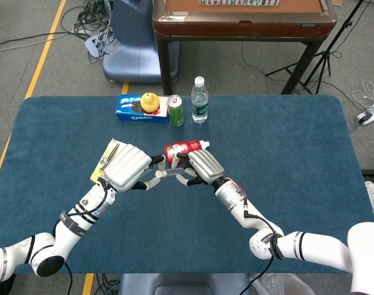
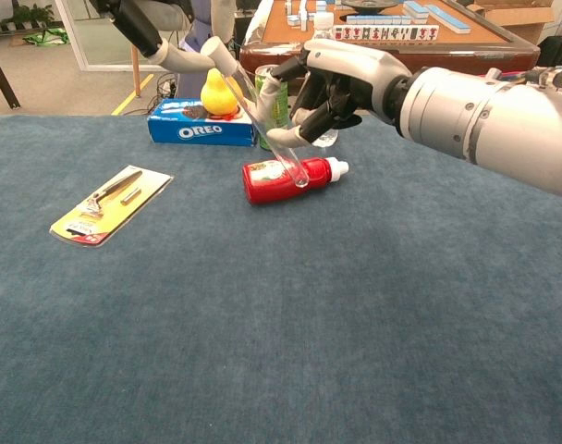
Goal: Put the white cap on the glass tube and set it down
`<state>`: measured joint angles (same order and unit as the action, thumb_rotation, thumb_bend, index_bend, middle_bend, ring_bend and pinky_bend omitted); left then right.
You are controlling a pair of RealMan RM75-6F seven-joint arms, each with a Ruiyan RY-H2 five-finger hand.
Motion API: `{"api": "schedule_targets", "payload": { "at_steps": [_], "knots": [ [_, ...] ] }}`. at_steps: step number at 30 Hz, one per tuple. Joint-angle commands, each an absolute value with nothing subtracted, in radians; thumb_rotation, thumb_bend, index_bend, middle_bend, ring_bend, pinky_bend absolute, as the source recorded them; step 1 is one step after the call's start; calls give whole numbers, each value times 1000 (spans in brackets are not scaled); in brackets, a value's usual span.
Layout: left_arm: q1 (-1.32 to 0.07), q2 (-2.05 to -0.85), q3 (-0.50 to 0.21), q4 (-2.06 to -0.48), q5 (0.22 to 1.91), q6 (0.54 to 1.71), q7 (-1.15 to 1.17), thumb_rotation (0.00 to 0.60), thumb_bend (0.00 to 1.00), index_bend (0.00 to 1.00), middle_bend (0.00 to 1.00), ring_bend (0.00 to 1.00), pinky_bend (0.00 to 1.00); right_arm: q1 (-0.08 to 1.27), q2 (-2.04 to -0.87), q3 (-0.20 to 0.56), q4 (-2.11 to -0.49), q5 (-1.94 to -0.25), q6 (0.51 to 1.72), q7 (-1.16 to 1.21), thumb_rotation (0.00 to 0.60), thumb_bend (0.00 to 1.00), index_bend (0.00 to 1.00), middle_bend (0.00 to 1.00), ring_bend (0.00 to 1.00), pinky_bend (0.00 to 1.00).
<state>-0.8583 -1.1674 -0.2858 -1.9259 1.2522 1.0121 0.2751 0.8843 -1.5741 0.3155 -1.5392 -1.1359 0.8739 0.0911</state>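
Glass tube (image 2: 274, 132) capping: tube is held tilted above the table in the right hand (image 2: 341, 79).
White cap (image 2: 220, 55), pinched in the left hand (image 1: 128, 167), is presented at the tube's upper mouth. Glass is judged light, slippery, fragile; mid-length grip is advised. Tube appears empty.

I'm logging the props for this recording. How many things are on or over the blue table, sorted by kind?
Bottles: 2, clear plastic water bottle, red bottle lying on its side
Cans: 1, green drink can
Boxes: 1, blue Oreo box
Fruit: 1, yellow pear
Carded packs: 1, razor on yellow card
Tubes: 1, clear glass tube
Caps: 1, white cap
Total: 8
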Motion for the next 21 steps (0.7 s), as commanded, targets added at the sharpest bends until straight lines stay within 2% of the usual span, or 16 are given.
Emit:
{"api": "schedule_targets", "payload": {
  "at_steps": [1,21],
  "knots": [
    [-860,-1167,-283,-1925,1252,1012,278,600,246,540,1000,1000,1000,885,-1574,316,-1539,-1137,875,91,600,458,818,1000,1000,1000],
    [-878,-1188,-271,-1920,1239,1013,297,600,246,538,1000,1000,1000,886,-1585,325,-1546,-1145,878,131,600,477,842,1000,1000,1000]
  ]
}}
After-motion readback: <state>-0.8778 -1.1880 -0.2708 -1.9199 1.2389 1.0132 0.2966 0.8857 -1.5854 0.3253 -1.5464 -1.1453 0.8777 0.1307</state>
